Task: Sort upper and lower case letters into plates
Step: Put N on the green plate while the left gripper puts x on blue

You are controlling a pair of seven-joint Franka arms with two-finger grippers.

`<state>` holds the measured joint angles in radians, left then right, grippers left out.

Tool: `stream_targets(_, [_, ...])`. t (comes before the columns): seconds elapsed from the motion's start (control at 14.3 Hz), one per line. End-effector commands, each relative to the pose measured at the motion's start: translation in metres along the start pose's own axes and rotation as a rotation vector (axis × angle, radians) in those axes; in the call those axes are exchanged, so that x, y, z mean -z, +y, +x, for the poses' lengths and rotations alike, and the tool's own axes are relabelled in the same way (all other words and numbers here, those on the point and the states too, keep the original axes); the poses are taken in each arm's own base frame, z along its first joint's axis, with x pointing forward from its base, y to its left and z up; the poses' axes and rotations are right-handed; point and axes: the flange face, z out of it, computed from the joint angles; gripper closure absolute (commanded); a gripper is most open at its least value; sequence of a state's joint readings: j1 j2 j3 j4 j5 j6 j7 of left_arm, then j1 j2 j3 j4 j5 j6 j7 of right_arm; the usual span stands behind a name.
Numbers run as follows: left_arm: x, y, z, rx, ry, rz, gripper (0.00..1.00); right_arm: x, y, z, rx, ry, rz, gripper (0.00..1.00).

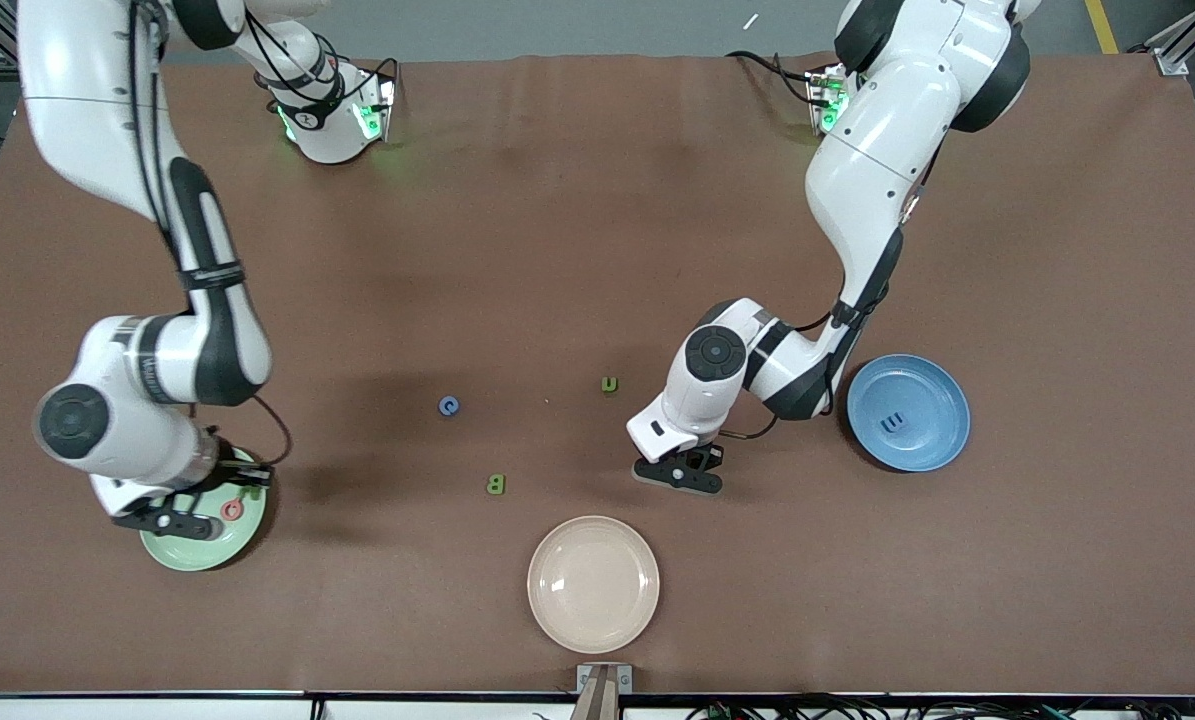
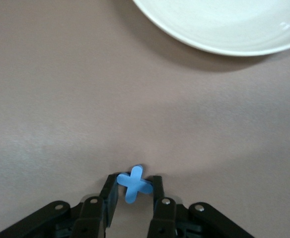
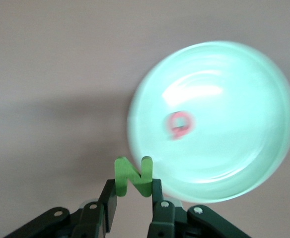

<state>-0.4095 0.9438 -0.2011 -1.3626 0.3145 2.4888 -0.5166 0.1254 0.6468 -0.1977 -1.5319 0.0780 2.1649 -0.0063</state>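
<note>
Fingers of the right gripper [image 3: 133, 191] pinch a green N [image 3: 133, 176], with the green plate [image 3: 244, 163] and its pink letter [image 3: 179, 124] below the jaws. Left gripper [image 2: 134, 196] jaws clamp a blue x [image 2: 133, 183] near the cream plate [image 2: 224, 29].

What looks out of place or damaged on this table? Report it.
Nothing stands out. The left end effector grips a blue x low beside the cream plate; the right end effector holds a green N over the pale green plate. The blue c, green u and green B lie flat, unsorted.
</note>
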Motion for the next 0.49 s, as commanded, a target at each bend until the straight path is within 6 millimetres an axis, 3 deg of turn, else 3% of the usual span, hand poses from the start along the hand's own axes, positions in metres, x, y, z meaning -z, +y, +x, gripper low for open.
stream_targets(0.0, [0.031, -0.047, 0.016, 0.042, -0.050, 0.076, 1.00, -0.009, 0.041, -0.001, 0.154, -0.005, -0.008, 0.87])
stream_targets(0.14, [0.075, -0.095, 0.024, 0.091, -0.142, 0.150, 1.00, -0.019, 0.065, 0.003, 0.208, 0.031, -0.064, 0.70])
stream_targets(0.21, [0.093, -0.118, 0.021, 0.122, -0.191, 0.183, 1.00, -0.025, 0.067, 0.004, 0.217, 0.037, -0.078, 0.42])
stream_targets(0.28, [0.110, -0.142, 0.011, 0.154, -0.249, 0.217, 1.00, -0.026, 0.067, 0.004, 0.219, 0.040, -0.080, 0.22])
stream_targets(0.35, [0.120, -0.182, 0.000, 0.191, -0.284, 0.240, 1.00, -0.026, 0.066, 0.005, 0.220, 0.040, -0.080, 0.06])
stream_targets(0.42, [0.126, -0.231, -0.013, 0.216, -0.317, 0.243, 1.00, -0.026, 0.065, 0.004, 0.220, 0.039, -0.080, 0.00])
